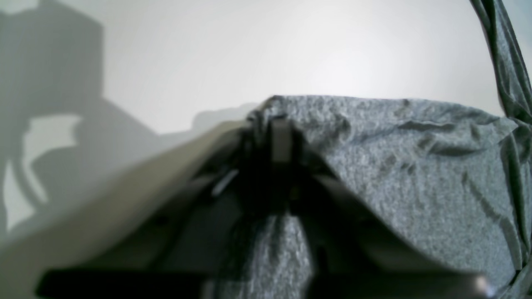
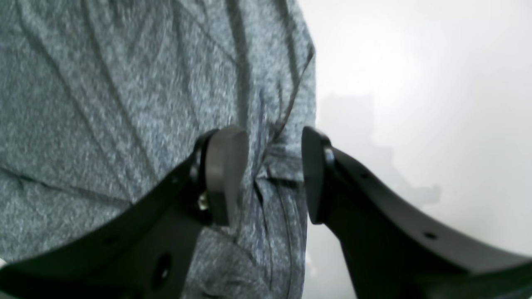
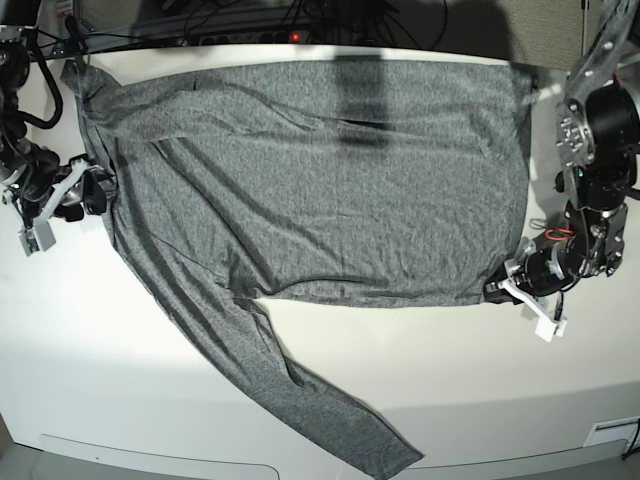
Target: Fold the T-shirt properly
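Your left gripper (image 1: 279,137) is pinched on a corner of the T-shirt (image 3: 320,180), by its hem. Your right gripper (image 2: 272,174) is about half open, hovering well above the shirt's opposite edge, not gripping.

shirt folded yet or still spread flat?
Spread. The T-shirt lies open across the table, body unfolded, one long sleeve trailing toward the near edge. No fold made yet.

No legible text, label, brand, number or sign appears in any view; the heather-grey speckled knit T-shirt (image 3: 320,180) is unprinted.
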